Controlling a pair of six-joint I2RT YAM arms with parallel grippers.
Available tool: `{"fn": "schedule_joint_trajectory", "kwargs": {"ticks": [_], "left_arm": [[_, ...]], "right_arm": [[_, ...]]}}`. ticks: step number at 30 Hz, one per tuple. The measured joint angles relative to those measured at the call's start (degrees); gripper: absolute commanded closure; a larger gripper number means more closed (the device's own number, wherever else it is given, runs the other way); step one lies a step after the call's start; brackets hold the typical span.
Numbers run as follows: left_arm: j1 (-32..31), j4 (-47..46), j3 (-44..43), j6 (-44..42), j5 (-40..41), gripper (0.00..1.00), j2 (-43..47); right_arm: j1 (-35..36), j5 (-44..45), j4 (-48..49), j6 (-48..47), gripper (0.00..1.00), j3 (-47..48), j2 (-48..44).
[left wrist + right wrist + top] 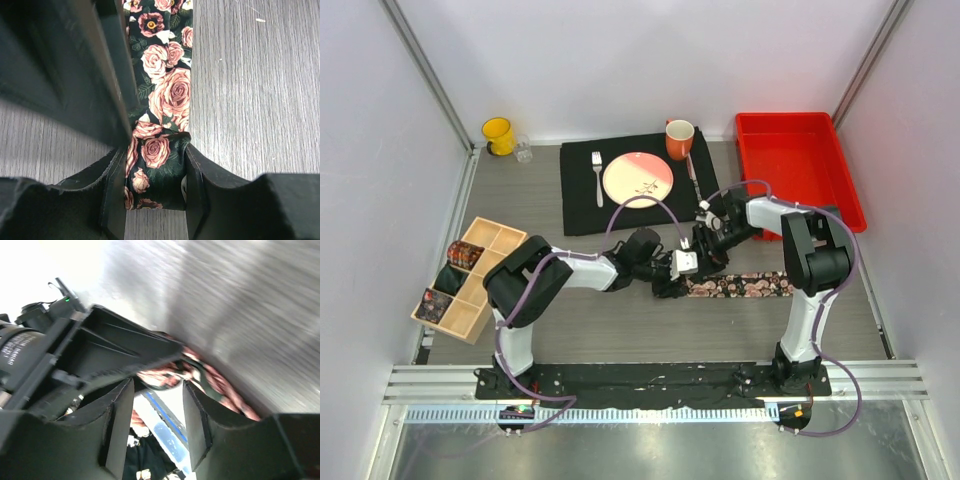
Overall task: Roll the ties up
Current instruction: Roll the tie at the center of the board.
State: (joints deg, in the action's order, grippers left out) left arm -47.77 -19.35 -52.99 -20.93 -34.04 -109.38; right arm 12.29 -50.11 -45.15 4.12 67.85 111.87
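The tie (740, 285) lies as a long flat strip on the table (620, 340), with its left end folded over. That end is clamped across its width by the left gripper (155, 157), fingers pressed to both edges. The right gripper (157, 400) hangs just beside it, fingers apart, with nothing held. The fold should be turned evenly and square to the strip, so that a tight, unskewed coil is formed.

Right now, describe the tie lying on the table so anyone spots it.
On the table, nearer than the black placemat, a tie lies flat by the right arm. Unlike the coils in the wooden box, it's unrolled, black with pink roses.
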Motion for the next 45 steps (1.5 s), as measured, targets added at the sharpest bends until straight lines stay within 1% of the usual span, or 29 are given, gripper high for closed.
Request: {"fn": "schedule_joint_trajectory", "kwargs": {"ticks": [2, 6, 9, 12, 13, 14, 15, 16, 17, 18, 20, 21, 23, 25, 26, 29, 33, 42, 45], "left_arm": [[0.0, 1.5, -0.7, -0.5, 0.1, 0.79, -0.1], [0.3, 3.2, -1.4, -0.6, 0.0, 0.78, -0.1], [0.4, 3.8, -1.5, -0.6, 0.1, 0.78, -0.1], [0.5, 4.0, -1.7, -0.6, 0.1, 0.78, -0.1], [0.5, 4.1, -1.7, -0.5, 0.1, 0.77, -0.1], [0.5, 4.2, -1.8, -0.5, 0.0, 0.76, -0.2], [0.5, 4.3, -1.8, -0.5, 0.0, 0.74, -0.2], [0.5, 4.4, -1.9, -0.6, 0.0, 0.72, -0.2], [0.5, 4.5, -2.0, -0.6, 0.0, 0.70, -0.3], [0.5, 4.6, -2.0, -0.6, 0.0, 0.61, -0.3], [1.0, 4.6, -2.0, -0.6, -0.2, 0.54, -0.3], [1.2, 4.6, -2.0, -0.6, -0.4, 0.48, -0.3], [1.9, 4.2, -2.1, -0.3, -1.7, 0.41, -0.7], [3.0, 3.7, -2.0, -0.1, -3.5, 0.26, -0.9], [4.2, 2.8, -1.4, 0.0, -5.1, 0.22, -0.9], [5.8, 0.5, -0.2, -0.1, -7.5, 0.18, -0.9], [6.3, -3.7, 2.0, 0.1, -9.2, 0.17, -0.9], [4.6, -9.9, 2.8, 3.0, -8.9, 0.17, -2.5], [3.5, -12.9, 2.8, 3.3, -8.0, 0.22, -3.7]], "right_arm": [[1.2, -1.4, 1.2, 1.3, 0.45, 0.0, 0.0], [3.0, -1.5, 2.0, 2.2, 0.46, 0.0, 0.0], [4.6, -1.0, 1.9, 2.0, 0.49, 0.0, 0.2], [5.2, -0.8, 1.6, 1.6, 0.55, 0.1, 1.0], [5.2, -0.8, 1.4, 1.3, 0.59, 0.1, 1.3], [5.4, -0.8, 1.3, 0.9, 0.80, 0.1, 1.8], [5.5, -0.8, 1.3, 0.6, 0.91, 0.2, 2.2], [5.5, -1.1, 1.3, 0.4, 0.97, 0.2, 2.6], [5.5, -1.2, 1.1, 0.4, 0.99, 0.3, 2.8], [5.5, -1.1, 0.9, 0.2, 0.99, 0.5, 2.8], [5.3, -1.0, 0.5, -0.2, 0.99, 0.5, 2.8], [5.2, -1.0, 0.5, -0.3, 0.99, 0.5, 2.9], [4.6, -1.3, 0.3, -0.8, 0.99, 0.5, 3.2], [3.9, -1.7, -0.2, -1.4, 0.99, 0.5, 3.7], [3.1, -2.2, -1.2, -2.1, 0.99, 0.5, 4.3], [1.8, -2.8, -3.1, -2.8, 0.99, 0.5, 5.7], [0.4, -2.7, -5.4, -4.1, 0.99, 0.3, 7.3], [-0.1, 0.7, -7.2, -5.4, 0.99, 1.1, 7.3], [-0.1, 1.6, -8.2, -5.8, 0.99, 2.1, 7.8]]}}
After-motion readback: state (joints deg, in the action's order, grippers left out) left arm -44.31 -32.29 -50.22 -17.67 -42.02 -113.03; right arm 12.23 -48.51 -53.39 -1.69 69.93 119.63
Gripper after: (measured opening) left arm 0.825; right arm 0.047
